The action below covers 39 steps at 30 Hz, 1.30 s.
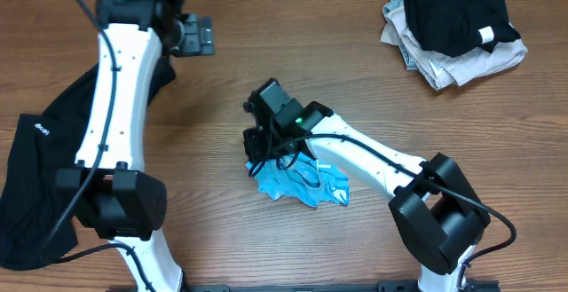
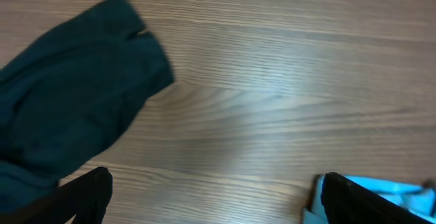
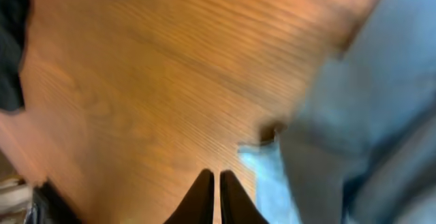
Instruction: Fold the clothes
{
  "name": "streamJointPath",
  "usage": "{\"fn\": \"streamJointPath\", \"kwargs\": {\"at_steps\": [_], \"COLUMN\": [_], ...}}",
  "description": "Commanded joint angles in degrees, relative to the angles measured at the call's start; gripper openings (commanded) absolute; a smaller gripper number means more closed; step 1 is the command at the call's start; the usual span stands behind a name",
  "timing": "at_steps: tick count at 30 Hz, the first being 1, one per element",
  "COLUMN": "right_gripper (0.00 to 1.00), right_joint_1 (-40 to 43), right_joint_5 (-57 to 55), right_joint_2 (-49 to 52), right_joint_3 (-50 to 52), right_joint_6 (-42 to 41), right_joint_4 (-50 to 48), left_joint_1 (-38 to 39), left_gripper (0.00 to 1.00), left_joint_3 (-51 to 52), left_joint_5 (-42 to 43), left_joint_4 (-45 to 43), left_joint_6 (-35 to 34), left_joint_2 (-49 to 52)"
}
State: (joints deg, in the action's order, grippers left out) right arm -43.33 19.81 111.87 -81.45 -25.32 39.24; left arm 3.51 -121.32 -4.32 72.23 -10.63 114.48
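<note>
Overhead, the blue T-shirt point(image 1: 306, 187) is seen crumpled mid-worktop under the right gripper point(image 1: 259, 150). Left wrist: the left gripper point(image 2: 211, 203) is held wide and empty, clear of the work. Right wrist: the right gripper's fingers point(image 3: 202, 200) are pinched together beside the shirt's edge, presumably for lifting; caught fabric cannot be confirmed.

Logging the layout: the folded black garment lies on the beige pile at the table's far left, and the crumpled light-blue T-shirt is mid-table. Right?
Not quite: the overhead view shows the folded black garment on the beige pile at the far right of the wooden table, not left. The crumpled light-blue T-shirt is indeed mid-table.
</note>
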Motion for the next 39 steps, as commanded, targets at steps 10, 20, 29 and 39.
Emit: {"fn": "streamJointPath", "kwargs": {"at_steps": [10,20,29,39], "right_gripper": [0.41,0.41,0.12,0.04], "right_joint_1": [8.3,7.3,4.4,-1.4], "right_joint_5": [-15.5,-11.6,-7.5,-3.1], "right_joint_2": [-6.1,-6.1,-6.1,-6.1], "right_joint_3": [-1.2,7.5,7.7,1.5], "right_joint_6": [14.3,15.9,16.8,12.0], "right_joint_4": [28.9,21.8,19.6,21.6], "left_joint_1": [-1.2,-1.2,-1.2,-1.2], "left_gripper": [1.0,1.0,1.0,1.0], "left_joint_3": [0.2,0.2,0.2,0.2], "left_joint_5": [4.0,5.5,6.1,6.1], "left_joint_4": [1.4,4.8,4.9,5.2], "left_joint_6": [-1.2,-1.0,-0.9,-0.9], "left_joint_2": [4.4,10.9,11.8,11.8]}}
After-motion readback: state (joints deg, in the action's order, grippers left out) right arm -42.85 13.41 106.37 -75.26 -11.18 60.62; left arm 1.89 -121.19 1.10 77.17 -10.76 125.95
